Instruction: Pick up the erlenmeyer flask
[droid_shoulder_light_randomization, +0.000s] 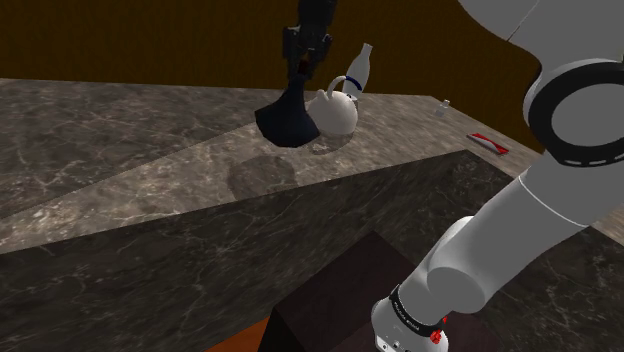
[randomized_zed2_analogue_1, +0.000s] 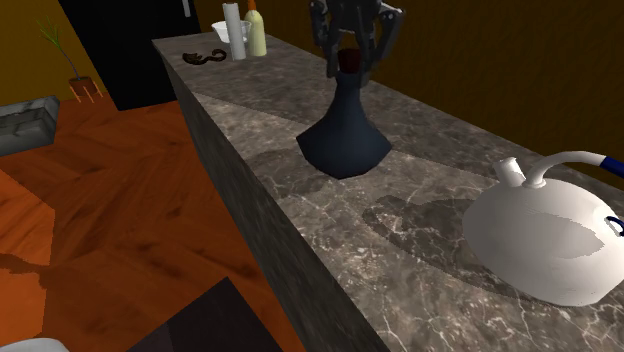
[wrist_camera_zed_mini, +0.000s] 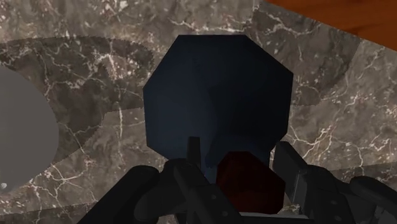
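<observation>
The navy erlenmeyer flask (randomized_zed2_analogue_1: 345, 135), closed with a dark red stopper (randomized_zed2_analogue_1: 350, 62), is pinched at its narrow neck by the black gripper (randomized_zed2_analogue_1: 352, 60), one finger pressed to each side. The flask is seen upright over the grey-veined marble counter (randomized_zed2_analogue_1: 300, 90). In the shoulder view its shadow is cast on the stone apart from its base, though it cannot be told for certain whether the base is clear of the surface. A white teapot (randomized_zed2_analogue_1: 545, 240) with a blue-banded handle is stood near the flask, towards the second exterior view's right. A white bottle (droid_shoulder_light_randomization: 360, 65) is seen behind the teapot.
</observation>
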